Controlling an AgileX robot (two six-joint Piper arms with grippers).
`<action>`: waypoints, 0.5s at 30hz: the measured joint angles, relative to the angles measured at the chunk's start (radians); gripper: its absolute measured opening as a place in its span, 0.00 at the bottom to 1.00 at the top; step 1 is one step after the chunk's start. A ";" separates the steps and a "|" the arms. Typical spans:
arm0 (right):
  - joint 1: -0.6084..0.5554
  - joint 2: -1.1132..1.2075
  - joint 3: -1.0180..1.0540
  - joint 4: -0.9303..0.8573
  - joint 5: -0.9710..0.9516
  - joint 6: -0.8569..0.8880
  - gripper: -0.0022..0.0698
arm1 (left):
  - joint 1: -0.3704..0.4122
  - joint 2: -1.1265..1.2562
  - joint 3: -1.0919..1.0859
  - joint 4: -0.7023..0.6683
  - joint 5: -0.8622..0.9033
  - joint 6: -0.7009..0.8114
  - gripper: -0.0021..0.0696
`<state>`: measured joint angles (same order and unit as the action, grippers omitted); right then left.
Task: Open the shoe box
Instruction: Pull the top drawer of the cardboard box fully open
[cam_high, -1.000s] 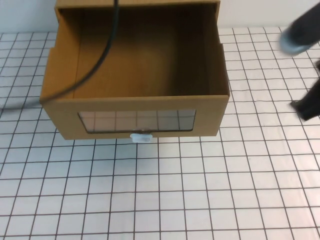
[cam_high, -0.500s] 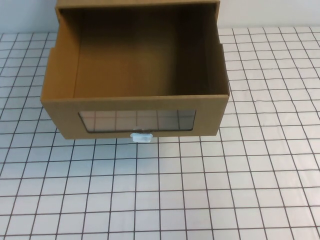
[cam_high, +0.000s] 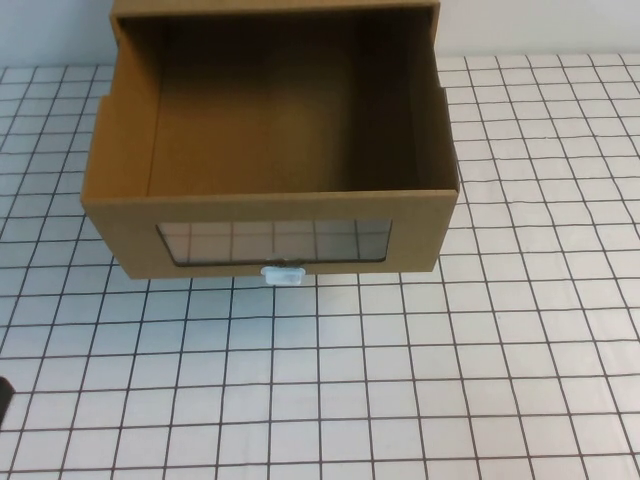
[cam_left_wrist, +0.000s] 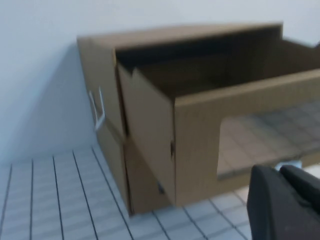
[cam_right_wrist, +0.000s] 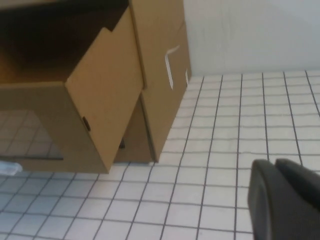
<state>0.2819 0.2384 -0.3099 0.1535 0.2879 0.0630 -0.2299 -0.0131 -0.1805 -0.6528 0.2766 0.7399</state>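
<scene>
- Left gripper (cam_left_wrist: 281, 175): jaws pressed together, holding nothing, low and near the windowed front of the drawer (cam_left_wrist: 200, 135).
- Right gripper (cam_right_wrist: 276, 170): jaws likewise closed and empty, standing apart from the box's right side.
- Shoe box (cam_high: 270, 215): sits toward the far side of the tabletop (cam_high: 400, 380), ahead of both arms, with the drawer slid out toward the robot and the white pull tab (cam_high: 282, 274) front-centre. The left arm looks nearer.

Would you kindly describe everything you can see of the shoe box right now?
The shoe box is brown cardboard, drawer-style: its drawer is slid out of the outer sleeve toward the robot and looks empty. Its front has a clear window with a small white pull tab beneath. It rests on the gridded table by the back wall. Neither gripper touches it: the left gripper hangs off its front left, the right gripper, shut, off its right side.
</scene>
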 joint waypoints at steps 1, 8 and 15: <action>0.000 -0.027 0.033 0.009 -0.037 0.000 0.01 | 0.000 0.000 0.029 -0.010 -0.012 0.000 0.03; 0.000 -0.073 0.161 0.026 -0.200 0.000 0.01 | 0.000 -0.002 0.203 -0.061 -0.151 0.005 0.03; 0.000 -0.073 0.194 0.084 -0.226 0.000 0.01 | 0.000 -0.002 0.207 -0.052 -0.162 0.012 0.03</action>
<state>0.2819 0.1656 -0.1159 0.2380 0.0617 0.0630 -0.2299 -0.0148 0.0268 -0.7048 0.1150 0.7517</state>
